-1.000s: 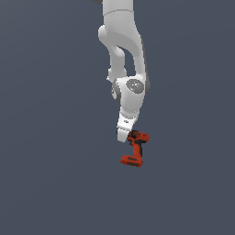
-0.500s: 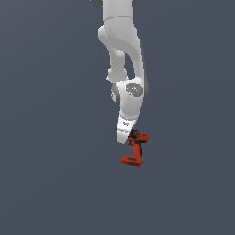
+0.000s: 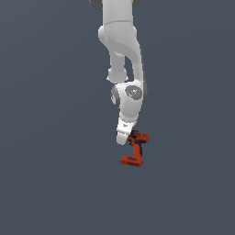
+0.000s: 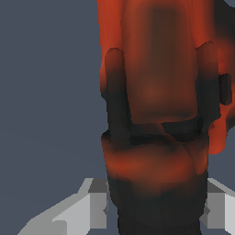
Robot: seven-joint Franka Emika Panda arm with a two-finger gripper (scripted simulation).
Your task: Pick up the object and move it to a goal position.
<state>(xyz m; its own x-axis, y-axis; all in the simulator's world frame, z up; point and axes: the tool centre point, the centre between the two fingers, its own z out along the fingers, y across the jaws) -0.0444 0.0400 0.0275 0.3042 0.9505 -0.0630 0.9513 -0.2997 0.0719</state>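
Observation:
The object, a red-orange drill (image 3: 135, 149) with black trim, stays low in the exterior view, its flat base at the bottom and its head at the top. The white arm reaches down from above, and my gripper (image 3: 129, 136) is at the drill's head. The wrist view is about half filled by the drill (image 4: 158, 92). Grey fingers (image 4: 97, 202) stand on either side of its dark body. My gripper (image 4: 156, 209) looks closed around the drill, with no clear gap on either side.
A plain dark grey ground surrounds the drill on every side. The white arm (image 3: 124, 50) rises straight above it.
The arm's wrist joint has sunk a little toward the drill. The drill has not moved.

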